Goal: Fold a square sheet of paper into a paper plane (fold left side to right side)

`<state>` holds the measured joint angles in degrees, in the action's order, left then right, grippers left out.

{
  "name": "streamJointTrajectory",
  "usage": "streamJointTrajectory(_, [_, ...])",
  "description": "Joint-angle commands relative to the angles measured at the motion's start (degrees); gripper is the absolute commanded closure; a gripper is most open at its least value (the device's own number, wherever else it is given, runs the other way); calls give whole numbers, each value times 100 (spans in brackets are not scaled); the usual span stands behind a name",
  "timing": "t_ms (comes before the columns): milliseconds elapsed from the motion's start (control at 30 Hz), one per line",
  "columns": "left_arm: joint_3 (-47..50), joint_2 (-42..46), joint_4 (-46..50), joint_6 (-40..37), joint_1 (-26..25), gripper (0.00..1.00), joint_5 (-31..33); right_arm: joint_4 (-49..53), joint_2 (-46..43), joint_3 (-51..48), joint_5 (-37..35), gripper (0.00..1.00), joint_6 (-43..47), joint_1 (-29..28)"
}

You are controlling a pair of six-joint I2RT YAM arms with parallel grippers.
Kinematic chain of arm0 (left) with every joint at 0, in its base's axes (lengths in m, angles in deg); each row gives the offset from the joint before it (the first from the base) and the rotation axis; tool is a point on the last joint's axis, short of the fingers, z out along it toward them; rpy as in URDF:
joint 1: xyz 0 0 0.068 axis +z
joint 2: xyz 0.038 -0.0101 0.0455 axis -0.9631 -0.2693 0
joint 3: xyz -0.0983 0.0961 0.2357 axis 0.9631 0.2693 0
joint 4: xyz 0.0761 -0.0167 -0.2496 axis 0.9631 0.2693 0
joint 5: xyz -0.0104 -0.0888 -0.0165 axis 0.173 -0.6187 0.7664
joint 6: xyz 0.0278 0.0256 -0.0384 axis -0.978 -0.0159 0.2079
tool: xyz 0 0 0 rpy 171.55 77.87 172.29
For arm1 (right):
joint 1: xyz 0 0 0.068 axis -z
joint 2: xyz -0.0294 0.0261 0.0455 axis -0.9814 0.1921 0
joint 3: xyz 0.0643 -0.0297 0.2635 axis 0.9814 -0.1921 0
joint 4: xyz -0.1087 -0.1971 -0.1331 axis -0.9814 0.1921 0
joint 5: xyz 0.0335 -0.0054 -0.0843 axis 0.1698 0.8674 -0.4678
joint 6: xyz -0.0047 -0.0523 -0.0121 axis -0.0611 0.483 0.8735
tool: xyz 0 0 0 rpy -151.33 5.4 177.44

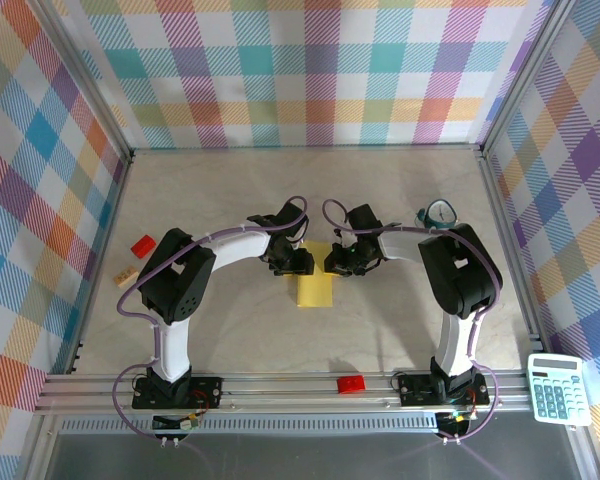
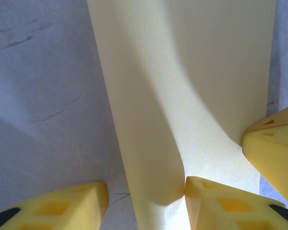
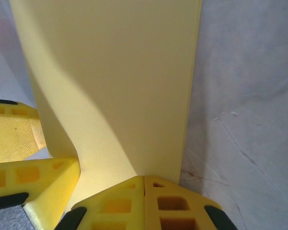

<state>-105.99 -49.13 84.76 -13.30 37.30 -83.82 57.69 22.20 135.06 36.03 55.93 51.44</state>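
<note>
Sheet: We find the square sheet of paper on the table, midway between the two arms. It lies as a narrow rectangle, with its left half laid over its right half.
Fold line: In the left wrist view the left margin is a soft, rounded roll and not a flat crease. We judge the fold made but not yet sharpened.
Left gripper: The left gripper has its fingers apart, straddling the roll. One finger sits over bare table and the other bears on the paper just beside the bend. We take this stance as readiness to press the roll flat.
Right gripper: The right gripper has its fingers together, tips down partway along the sheet, close to its right edge. We read it as a pin holding the two layers aligned. We cannot tell whether a layer is nipped between the tips.
Edges: In the right wrist view the two right edges run nearly flush.
Next need: We think the roll wants a firm sweep along its length.
Risk: If the pin slips, the top layer could skew.
Bystanders: A red brick and a tan block lie well apart, to the left.
</note>
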Motion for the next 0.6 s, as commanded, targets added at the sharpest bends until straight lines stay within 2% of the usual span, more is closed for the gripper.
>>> streamJointTrajectory(0, [235, -444, -234, 34, -160, 51, 51, 591, 223, 35, -367, 98, 122, -55])
streamJointTrajectory(133, [184, -179, -170, -18, -95, 49, 160, 809, 330, 18, -547, 100, 162, -73])
streamJointTrajectory(300, [273, 591, -461, -155, -1, 40, 313, 1028, 478, 17, -765, 100, 214, -89])
streamJointTrajectory(433, [417, 1146, -751, -151, 43, 37, 300, 1073, 548, -6, -876, 100, 215, -90])
streamJointTrajectory(533, [625, 1408, -1104, -134, 68, 37, -22, 1068, 579, -17, -901, 100, 207, -90])
streamJointTrajectory(567, [733, 1480, -1278, -121, 69, 41, -235, 1060, 588, -26, -905, 100, 213, -90])
